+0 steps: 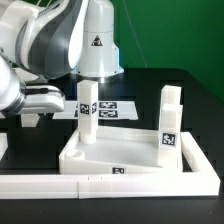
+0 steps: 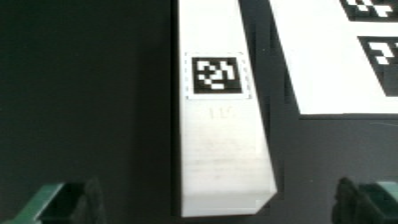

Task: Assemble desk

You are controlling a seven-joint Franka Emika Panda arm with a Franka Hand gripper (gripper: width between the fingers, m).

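the desk top [image 1: 95,152] and its legs [image 1: 88,112] look like matt white plastic, faintly grainy up close on the leg [image 2: 222,150] (printed paper-like tags stuck on). the arm's shell [image 1: 55,40] is smooth, glossy grey-white plastic. the table [image 1: 195,90] is dull black.

I see the marker board [image 1: 112,108] lying flat on the black counter [image 1: 190,100], a long low white border strip [image 1: 110,182] along the front, green wall [image 1: 170,30] behind.
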